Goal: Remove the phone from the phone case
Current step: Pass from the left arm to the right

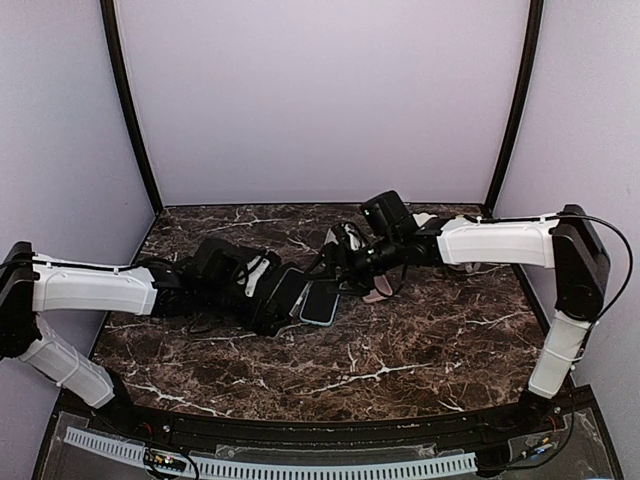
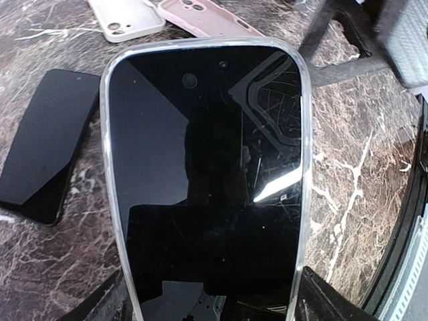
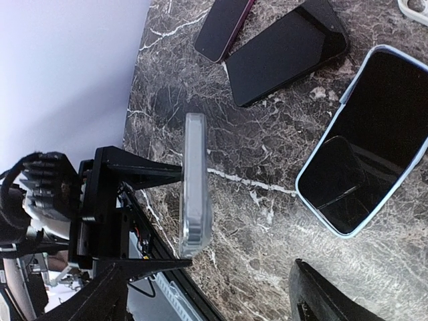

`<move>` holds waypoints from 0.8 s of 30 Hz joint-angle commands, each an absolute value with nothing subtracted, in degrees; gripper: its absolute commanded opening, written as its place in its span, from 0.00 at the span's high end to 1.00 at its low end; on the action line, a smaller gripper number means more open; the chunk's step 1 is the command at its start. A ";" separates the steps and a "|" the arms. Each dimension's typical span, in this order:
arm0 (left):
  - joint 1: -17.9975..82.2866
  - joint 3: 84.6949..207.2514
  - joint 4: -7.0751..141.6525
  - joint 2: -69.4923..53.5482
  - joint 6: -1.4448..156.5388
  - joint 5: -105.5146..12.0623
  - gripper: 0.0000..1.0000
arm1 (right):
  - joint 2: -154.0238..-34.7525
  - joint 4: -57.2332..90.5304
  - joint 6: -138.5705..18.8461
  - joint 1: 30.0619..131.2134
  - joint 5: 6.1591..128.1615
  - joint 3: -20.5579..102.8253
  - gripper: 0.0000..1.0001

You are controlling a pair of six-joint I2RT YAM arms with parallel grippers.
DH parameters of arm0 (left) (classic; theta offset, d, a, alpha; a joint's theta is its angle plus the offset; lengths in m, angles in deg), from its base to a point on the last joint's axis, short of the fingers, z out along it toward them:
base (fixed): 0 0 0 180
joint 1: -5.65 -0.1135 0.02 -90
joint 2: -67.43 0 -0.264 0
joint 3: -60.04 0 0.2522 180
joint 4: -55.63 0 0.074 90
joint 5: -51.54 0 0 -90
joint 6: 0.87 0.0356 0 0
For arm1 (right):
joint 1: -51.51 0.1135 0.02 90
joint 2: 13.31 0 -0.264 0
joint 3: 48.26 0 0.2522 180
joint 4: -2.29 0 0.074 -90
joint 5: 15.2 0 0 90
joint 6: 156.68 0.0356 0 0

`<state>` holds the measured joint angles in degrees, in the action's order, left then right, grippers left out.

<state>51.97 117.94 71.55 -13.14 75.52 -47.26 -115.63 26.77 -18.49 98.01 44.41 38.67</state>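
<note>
Item: black-screened smartphone in a clear, grey-rimmed soft case point(image 2: 207, 180), phone seated fully inside the case, glass scratched and reflective. Location: held clear of the dark brown white-veined marble table point(image 1: 430, 345), near its middle, screen facing the left wrist camera and edge-on in the right wrist view. Holder: left gripper point(image 1: 268, 292), jaws closed onto the two long edges of the case, one black finger point(image 3: 144, 170) on each side. Right gripper point(image 3: 210, 274): jaws spread wide with nothing between them, near the held phone and apart from it. Also on the table: a second black-screened phone in a pale blue case point(image 3: 364, 140), lying flat, screen up, just beside the held one; a bare black phone point(image 3: 287, 50) lying flat; a dark phone with a maroon edge point(image 3: 224, 27) just beside that; an empty white phone case point(image 2: 127, 19) and an empty pink phone case point(image 2: 204, 15), side by side.
</note>
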 commanded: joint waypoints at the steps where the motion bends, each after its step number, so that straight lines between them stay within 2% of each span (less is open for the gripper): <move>1: 53.44 120.95 66.78 -13.53 77.33 -47.43 0.56 | -117.70 23.65 -16.49 98.53 42.63 39.64 0.20; 8: 54.97 122.55 66.99 -15.79 78.61 -46.48 0.56 | -118.78 20.96 -13.93 98.66 40.31 39.53 0.37; 11: 55.75 123.17 66.91 -16.70 79.07 -46.10 0.56 | -119.52 21.50 -13.73 98.63 39.74 39.94 0.51; 14: 56.14 123.51 67.05 -17.36 79.52 -45.46 0.56 | -119.82 21.18 -13.15 98.64 38.48 39.86 0.70; 19: 56.69 123.91 66.93 -17.72 80.46 -44.79 0.57 | -119.75 23.84 -14.57 98.65 38.50 40.56 0.82; 24: 57.19 124.07 66.93 -17.10 82.64 -44.51 0.56 | -119.45 25.00 -15.66 98.58 38.32 40.24 1.00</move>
